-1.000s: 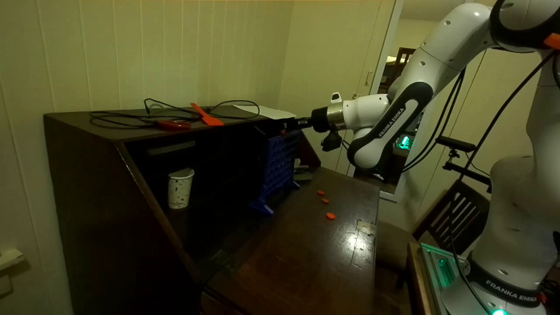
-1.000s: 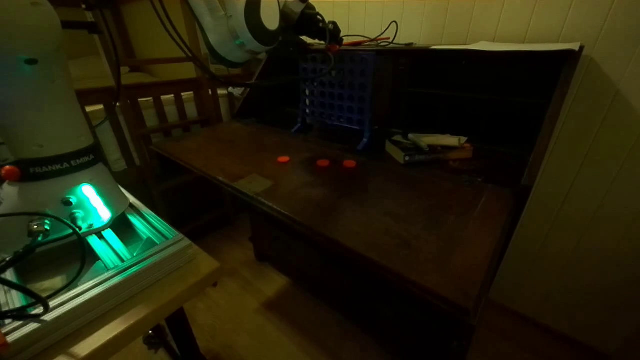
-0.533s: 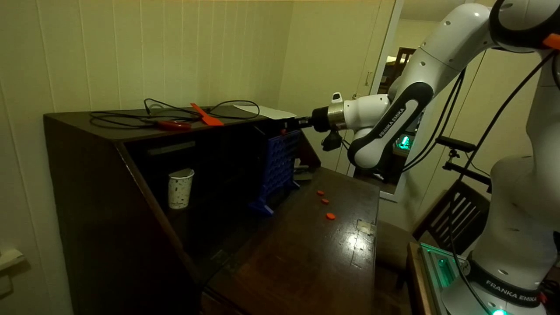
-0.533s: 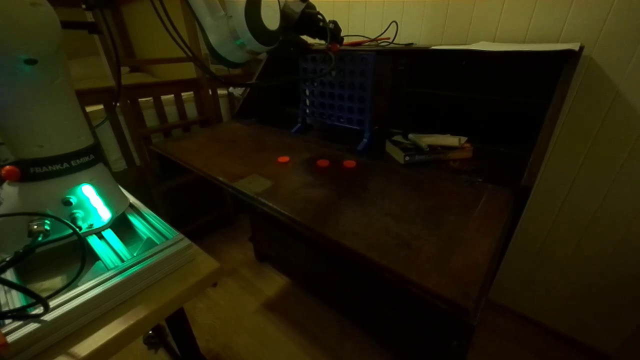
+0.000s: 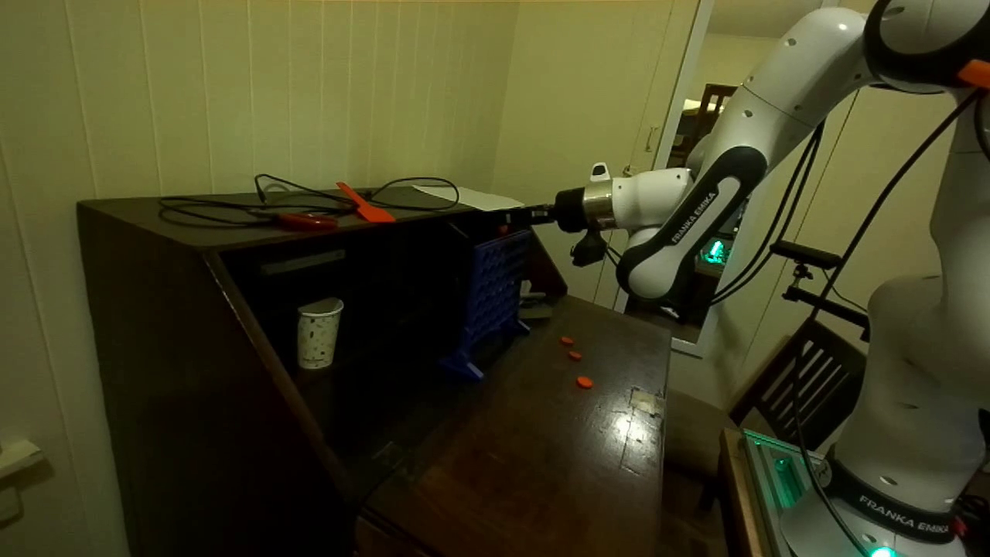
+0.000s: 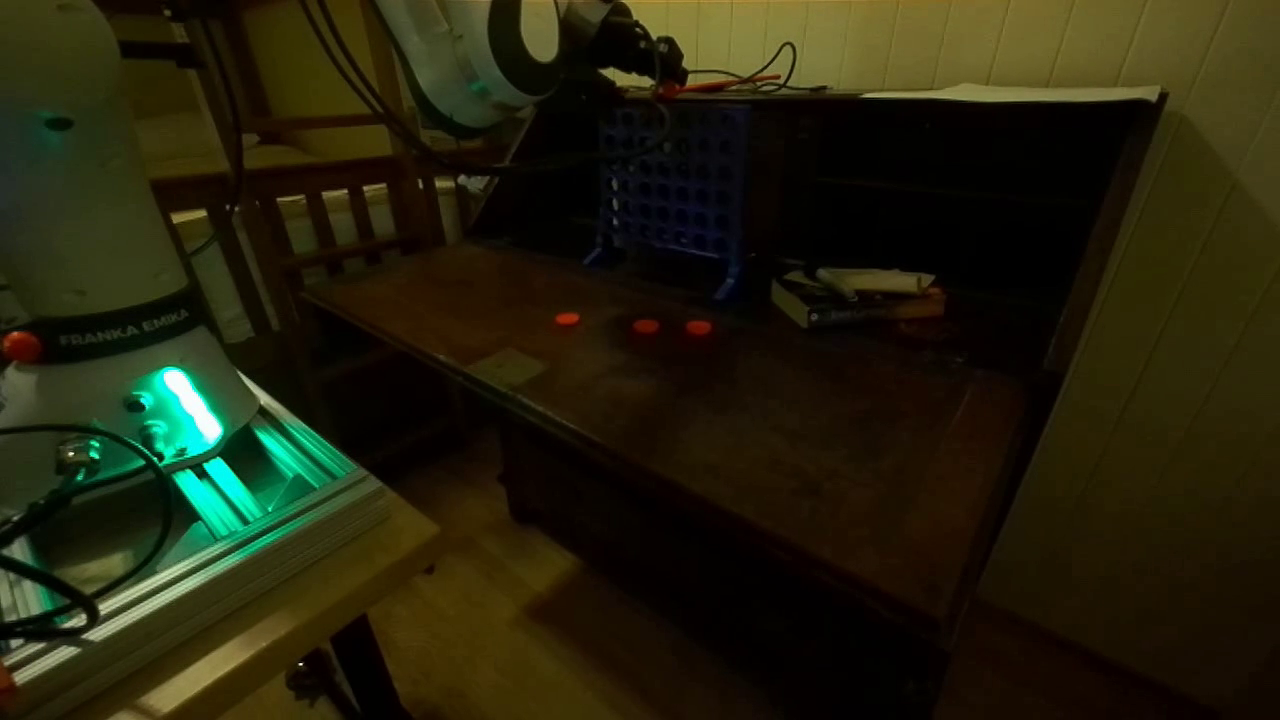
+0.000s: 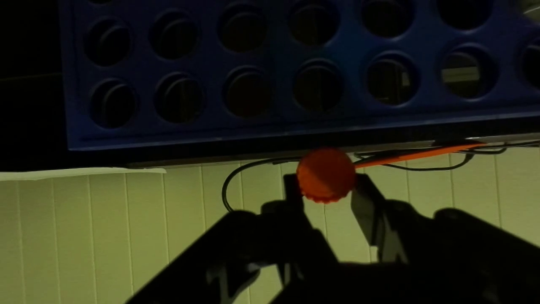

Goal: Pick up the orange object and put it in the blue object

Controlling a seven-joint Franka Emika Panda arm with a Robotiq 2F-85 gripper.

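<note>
Pick-up is judged complete: just below and right of centre in the wrist view, the orange disc [image 7: 326,174] is gripped edgewise by the gripper [image 7: 328,184], closed to its width. The blue Connect Four rack [image 7: 280,57] is seen above; insertion is judged outstanding.

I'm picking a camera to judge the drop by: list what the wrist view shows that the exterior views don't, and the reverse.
Only the wrist view: the ridged edge of the held orange disc, and the claw's fingertips on opposite sides of it.

Only the exterior views: three loose orange discs on the desk, the feet of the blue Connect Four rack, and the white arm.

Shared: the claw, that disc, the rack's grid, plus a black cable and white sheet atop the desk.
</note>
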